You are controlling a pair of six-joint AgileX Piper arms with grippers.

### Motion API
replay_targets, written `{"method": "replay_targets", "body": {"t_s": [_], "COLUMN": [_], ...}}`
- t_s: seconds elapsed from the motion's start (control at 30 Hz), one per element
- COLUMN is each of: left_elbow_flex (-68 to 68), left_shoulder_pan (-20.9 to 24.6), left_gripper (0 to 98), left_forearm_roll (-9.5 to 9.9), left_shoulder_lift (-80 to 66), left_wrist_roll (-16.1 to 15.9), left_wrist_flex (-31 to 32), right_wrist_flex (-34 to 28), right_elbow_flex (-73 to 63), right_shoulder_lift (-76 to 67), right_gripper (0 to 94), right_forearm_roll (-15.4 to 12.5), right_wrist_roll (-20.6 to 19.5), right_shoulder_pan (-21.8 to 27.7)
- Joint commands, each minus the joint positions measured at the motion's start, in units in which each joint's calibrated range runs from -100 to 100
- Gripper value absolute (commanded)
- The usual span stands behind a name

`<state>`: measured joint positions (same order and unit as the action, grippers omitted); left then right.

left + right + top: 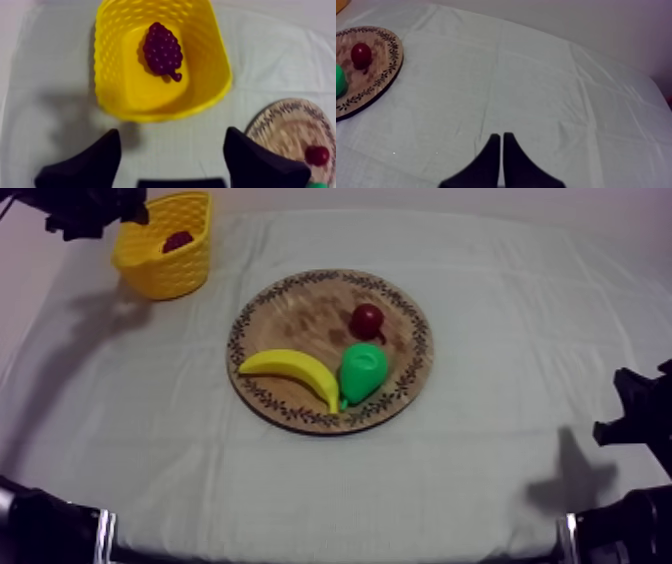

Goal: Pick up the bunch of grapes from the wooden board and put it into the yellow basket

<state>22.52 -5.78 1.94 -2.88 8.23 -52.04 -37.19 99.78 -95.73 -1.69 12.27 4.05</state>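
The dark purple bunch of grapes (162,50) lies on the bottom of the yellow basket (210,45), which stands at the table's far left (165,273); the bunch of grapes (177,240) shows over its rim. My left gripper (170,150) hangs open above the cloth just beside the basket, nothing between its fingers. At the top view's upper left, the left gripper (95,213) sits next to the basket. The round wooden board (300,308) lies mid-table. My right gripper (501,142) is shut on nothing, well above bare cloth at the right (635,418).
On the board lie a banana (290,370), a green pear (362,371) and a small red fruit (367,319). The board's rim (386,70) and the small red fruit (361,52) show beyond the right gripper. Bare cloth surrounds the board.
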Motion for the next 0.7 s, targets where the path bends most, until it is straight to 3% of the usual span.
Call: {"method": "replay_targets", "body": {"t_s": [0.0,0.3,0.67], "left_elbow_flex": [6.19,24.19,40.86], "left_shoulder_pan": [-0.35,-0.90,0.61], "left_gripper": [62.4,39.2,15.8], "left_forearm_roll": [-0.02,-0.45,-0.53], "left_shoulder_lift": [-7.97,-25.13,-46.08], "left_wrist_roll": [0.12,0.29,-1.80], "left_wrist_flex": [0.78,5.21,5.45], "right_wrist_flex": [0.01,0.01,0.01], "right_elbow_flex": [-0.01,-0.01,-0.01], "right_shoulder_lift": [-0.02,-0.02,-0.02], "right_gripper": [0.5,0.5,0.5], "right_forearm_roll": [0.01,0.01,0.01], "right_wrist_roll": [0.01,0.01,0.01], "right_shoulder_pan": [0.01,0.01,0.01]}}
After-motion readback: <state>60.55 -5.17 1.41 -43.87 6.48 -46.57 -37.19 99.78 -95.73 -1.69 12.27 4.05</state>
